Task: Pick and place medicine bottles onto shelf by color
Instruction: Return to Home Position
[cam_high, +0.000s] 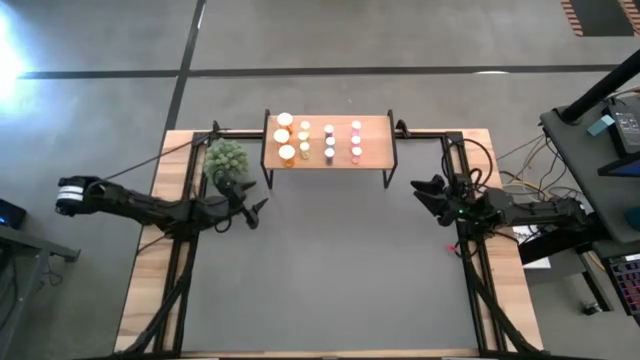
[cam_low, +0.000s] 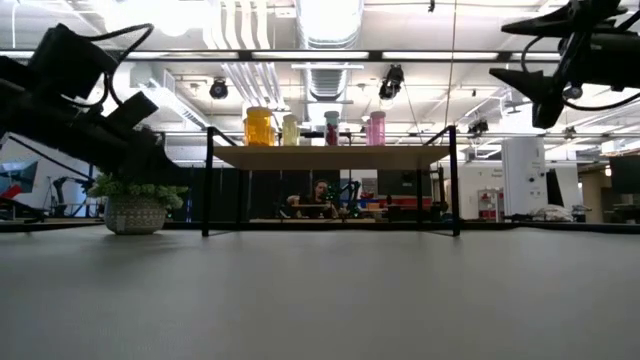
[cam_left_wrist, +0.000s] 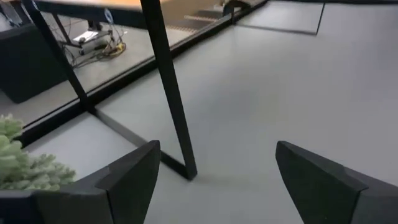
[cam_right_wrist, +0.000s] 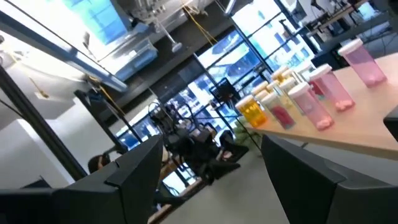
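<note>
The medicine bottles (cam_high: 320, 140) stand upright in rows by colour on the light-wood shelf (cam_high: 375, 130) at the table's far middle: orange at the left, then yellowish, dark, and pink. They also show in the low view (cam_low: 310, 128) and the right wrist view (cam_right_wrist: 298, 102). My left gripper (cam_high: 252, 203) is open and empty, near the shelf's front left leg (cam_left_wrist: 171, 93). My right gripper (cam_high: 428, 190) is open and empty, raised to the right of the shelf.
A green bushy plant in a pot (cam_high: 225, 160) stands just left of the shelf, close to my left gripper. Black frame rails (cam_high: 470, 270) run along the table's sides. The grey tabletop (cam_high: 330, 270) spreads in front of the shelf.
</note>
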